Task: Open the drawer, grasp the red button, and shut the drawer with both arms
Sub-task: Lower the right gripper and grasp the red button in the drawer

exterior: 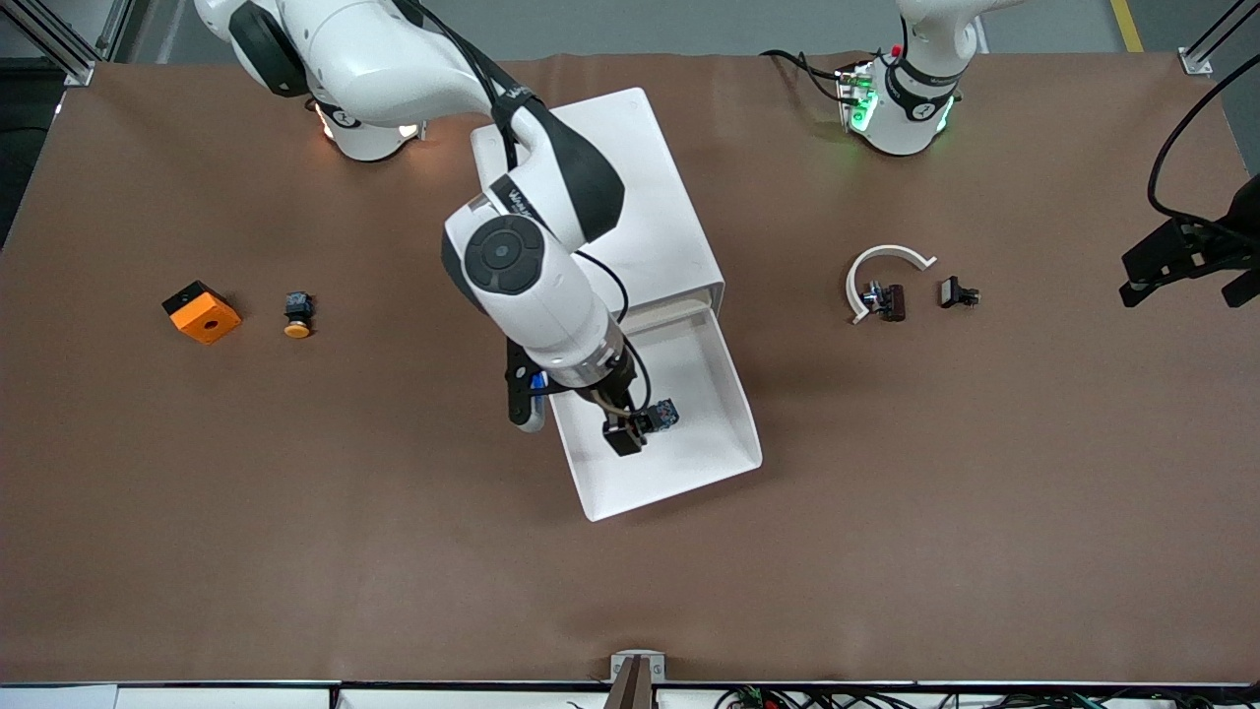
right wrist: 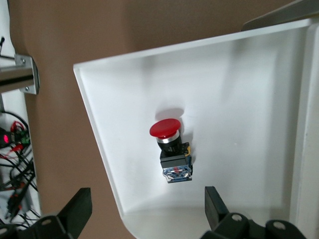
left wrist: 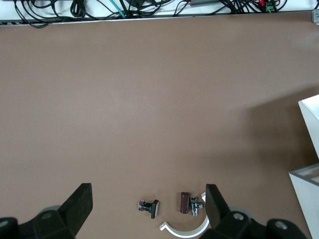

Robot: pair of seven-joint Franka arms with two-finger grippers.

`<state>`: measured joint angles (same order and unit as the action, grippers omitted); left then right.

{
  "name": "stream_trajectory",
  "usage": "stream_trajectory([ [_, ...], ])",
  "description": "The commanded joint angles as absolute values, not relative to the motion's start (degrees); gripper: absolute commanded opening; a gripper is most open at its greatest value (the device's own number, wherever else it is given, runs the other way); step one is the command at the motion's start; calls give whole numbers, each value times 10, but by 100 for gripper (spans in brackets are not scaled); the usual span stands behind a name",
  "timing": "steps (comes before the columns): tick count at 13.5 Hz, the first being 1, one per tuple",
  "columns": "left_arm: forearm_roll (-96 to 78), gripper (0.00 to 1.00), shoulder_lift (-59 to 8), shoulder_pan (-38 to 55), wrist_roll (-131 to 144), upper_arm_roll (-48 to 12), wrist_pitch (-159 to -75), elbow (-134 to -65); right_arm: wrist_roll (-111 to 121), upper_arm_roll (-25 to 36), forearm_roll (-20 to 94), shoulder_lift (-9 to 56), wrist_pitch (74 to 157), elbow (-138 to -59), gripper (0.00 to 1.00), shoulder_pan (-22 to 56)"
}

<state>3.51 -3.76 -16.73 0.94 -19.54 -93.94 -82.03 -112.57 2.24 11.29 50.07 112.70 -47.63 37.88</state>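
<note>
The white cabinet stands mid-table with its drawer pulled out toward the front camera. The button, with a red cap and a dark blue-black body, lies on its side on the drawer's white floor. From the front it shows as a dark body beside the fingers. My right gripper hangs open over the drawer, its fingers spread wide still well above the button, nothing between them. My left gripper waits open, high over the left arm's end of the table.
An orange block and a yellow-capped button lie toward the right arm's end. A white arc piece and two small dark parts lie toward the left arm's end. Cables run along the table's front edge.
</note>
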Motion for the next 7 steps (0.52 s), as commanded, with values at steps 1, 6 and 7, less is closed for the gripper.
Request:
stream_trajectory([
  [1,25,100,-9,-190,1,-195,-933,-854,-1065,29,105,528,1120,-443,100,388],
  [6,7,100,8,-185,-20,-193,-954,-903,-1029,29,102,556,1129,-441,100,397],
  [7,6,100,8,-171,-20,-186,-961,-912,-1029,29,101,562,1134,-440,100,397],
])
